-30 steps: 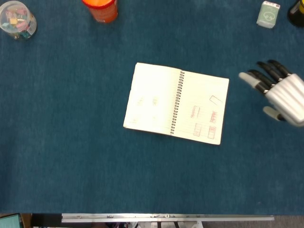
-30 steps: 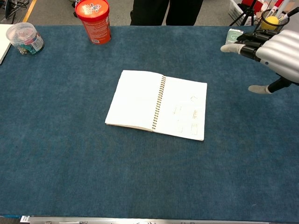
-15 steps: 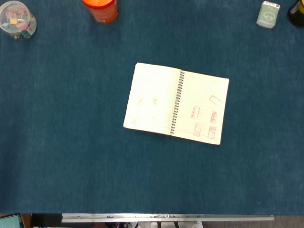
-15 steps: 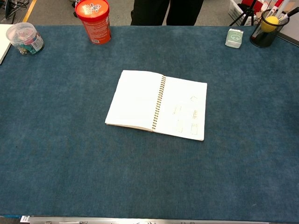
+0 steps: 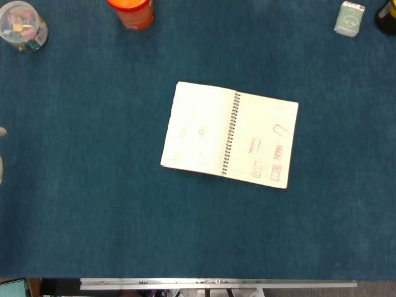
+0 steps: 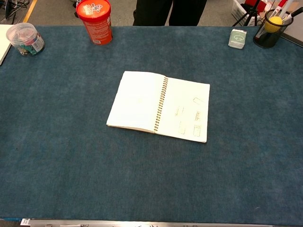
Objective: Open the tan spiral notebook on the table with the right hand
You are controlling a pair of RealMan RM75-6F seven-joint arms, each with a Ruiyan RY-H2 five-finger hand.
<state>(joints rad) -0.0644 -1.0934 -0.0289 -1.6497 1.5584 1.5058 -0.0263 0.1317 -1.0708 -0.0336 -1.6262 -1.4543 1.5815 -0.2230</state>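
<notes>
Lying flat and fully open near the middle of the blue table (image 6: 71,165), the notebook (image 5: 230,135) shows its spiral binding (image 5: 230,134) between two pale pages, so the opening looks already done. Neither hand can be made out in either view, apart from a pale sliver at the left edge of the head view too small to identify, so their state cannot be told. Any arm sweeping back across could snag a page edge, flip the cover shut or shove the notebook askew
</notes>
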